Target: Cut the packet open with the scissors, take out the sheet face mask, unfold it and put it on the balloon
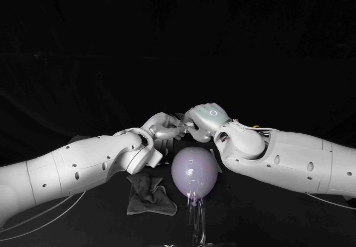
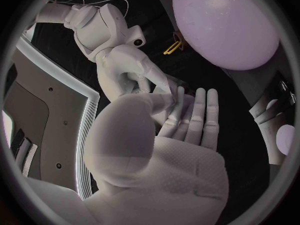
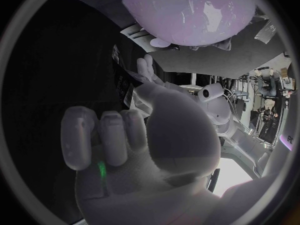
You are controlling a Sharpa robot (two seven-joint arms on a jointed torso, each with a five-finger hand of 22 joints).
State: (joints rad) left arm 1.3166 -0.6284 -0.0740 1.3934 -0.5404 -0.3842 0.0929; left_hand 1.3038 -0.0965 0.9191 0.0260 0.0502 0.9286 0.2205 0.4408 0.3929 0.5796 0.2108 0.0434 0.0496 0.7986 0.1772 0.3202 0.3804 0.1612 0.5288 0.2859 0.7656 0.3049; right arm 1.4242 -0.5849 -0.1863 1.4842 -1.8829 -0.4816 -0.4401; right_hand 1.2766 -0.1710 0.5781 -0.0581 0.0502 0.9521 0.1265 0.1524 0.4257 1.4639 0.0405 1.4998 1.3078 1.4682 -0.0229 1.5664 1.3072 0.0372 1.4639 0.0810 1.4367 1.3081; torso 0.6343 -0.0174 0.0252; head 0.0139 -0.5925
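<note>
My two hands meet above the table, just beyond the lilac balloon (image 1: 194,172), which stands upright on a clear stand. Between them is a dark packet (image 3: 122,82) with pale print. The left hand (image 1: 162,126) has its fingers (image 2: 190,116) straight and side by side against the packet. The right hand (image 1: 205,120) pinches it from the other side, its other fingers (image 3: 100,135) curled in. Most of the packet is hidden by the hands. The yellow-handled scissors (image 2: 173,46) lie on the table beside the balloon (image 2: 225,25). I cannot see a mask.
A crumpled dark grey cloth (image 1: 149,195) lies on the table to the left of the balloon, under my left forearm. Both forearms slant in close on either side of the balloon.
</note>
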